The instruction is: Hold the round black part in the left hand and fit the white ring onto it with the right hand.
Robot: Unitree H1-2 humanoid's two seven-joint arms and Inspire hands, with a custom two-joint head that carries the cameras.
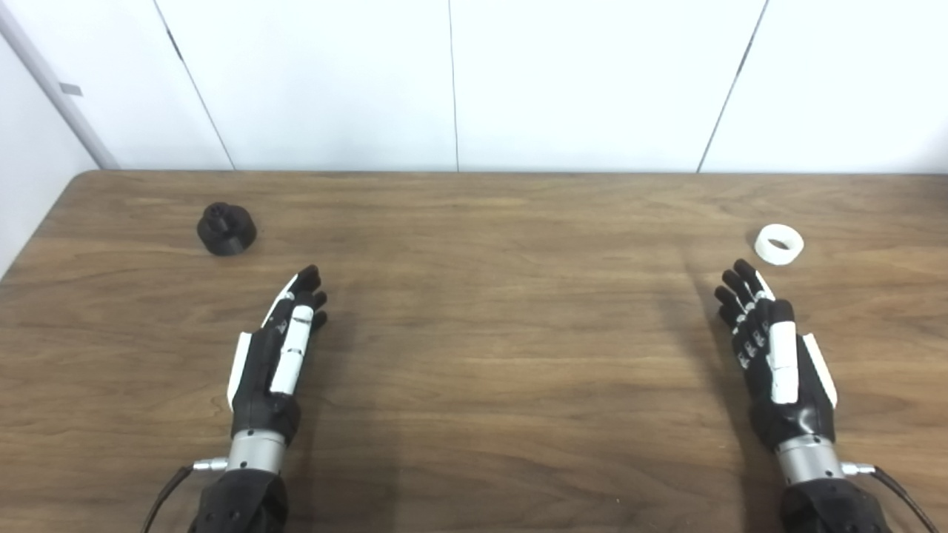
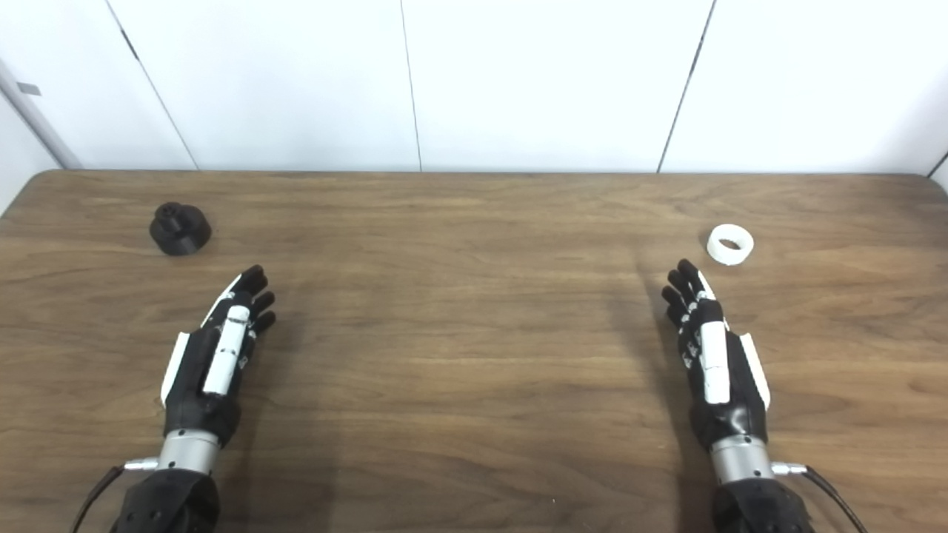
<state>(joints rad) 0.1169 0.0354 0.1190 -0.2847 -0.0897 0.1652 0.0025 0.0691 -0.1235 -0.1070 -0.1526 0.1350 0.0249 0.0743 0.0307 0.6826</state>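
The black part [image 1: 227, 229] was sat ahead-left of the left hand [image 1: 275, 352], the white ring [image 1: 779, 244] just beyond the right hand [image 1: 774, 348]; both hands were seemingly held flat, empty.

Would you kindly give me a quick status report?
Left hand and right hand open, empty. Black part far left, white ring far right, both untouched. Nothing in the way.

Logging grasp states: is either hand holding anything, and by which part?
Nothing is held. The left hand and right hand are open; the black part and white ring lie untouched.
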